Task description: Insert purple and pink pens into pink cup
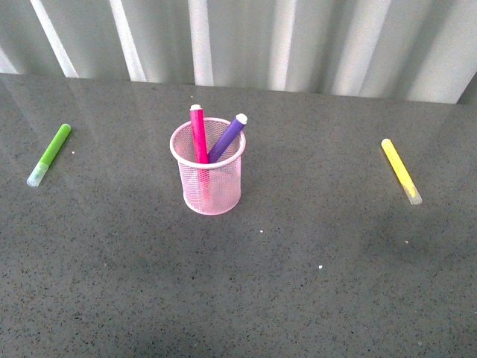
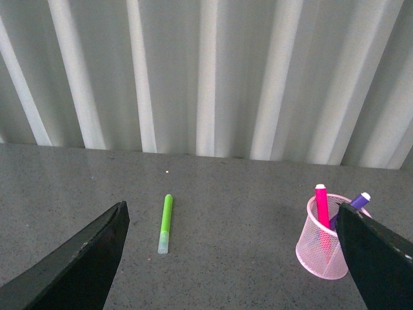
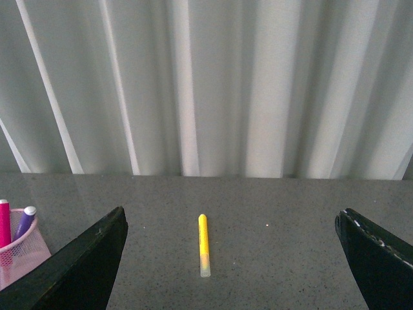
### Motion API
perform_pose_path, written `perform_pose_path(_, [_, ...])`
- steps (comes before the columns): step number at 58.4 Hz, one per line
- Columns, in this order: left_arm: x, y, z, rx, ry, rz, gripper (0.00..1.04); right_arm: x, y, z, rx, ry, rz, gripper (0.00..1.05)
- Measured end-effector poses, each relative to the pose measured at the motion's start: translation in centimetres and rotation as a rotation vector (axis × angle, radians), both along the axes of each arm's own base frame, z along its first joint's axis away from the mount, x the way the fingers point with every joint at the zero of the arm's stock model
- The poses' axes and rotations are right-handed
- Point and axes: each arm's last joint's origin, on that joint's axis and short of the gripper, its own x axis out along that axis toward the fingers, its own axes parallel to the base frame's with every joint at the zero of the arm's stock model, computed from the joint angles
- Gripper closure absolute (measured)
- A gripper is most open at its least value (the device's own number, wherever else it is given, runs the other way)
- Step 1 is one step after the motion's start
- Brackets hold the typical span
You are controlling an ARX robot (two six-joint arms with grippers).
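Pincers gape over green marker and yellow marker

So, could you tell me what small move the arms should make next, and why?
Probably none beyond holding both arms back. The pink pen and purple pen both stand in the cup, and both the left gripper and right gripper are open and empty. Only the green marker and yellow marker lie outside.

Cup: pink wire mesh, solid smooth rim. Pens: smooth plastic barrels, pink and purple. Green marker, yellow marker: plastic, translucent caps. Table: dark grey speckled stone-look, semi-glossy. Backdrop: pale ribbed panelling.
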Motion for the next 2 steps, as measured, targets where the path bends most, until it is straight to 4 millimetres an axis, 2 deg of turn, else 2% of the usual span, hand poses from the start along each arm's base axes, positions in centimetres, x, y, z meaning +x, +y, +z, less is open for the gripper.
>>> perform_pose_path(2, [0.00,0.00,0.00,0.000,0.000,0.000,0.07,0.00,0.00,0.00,0.000,0.000,0.000,0.07])
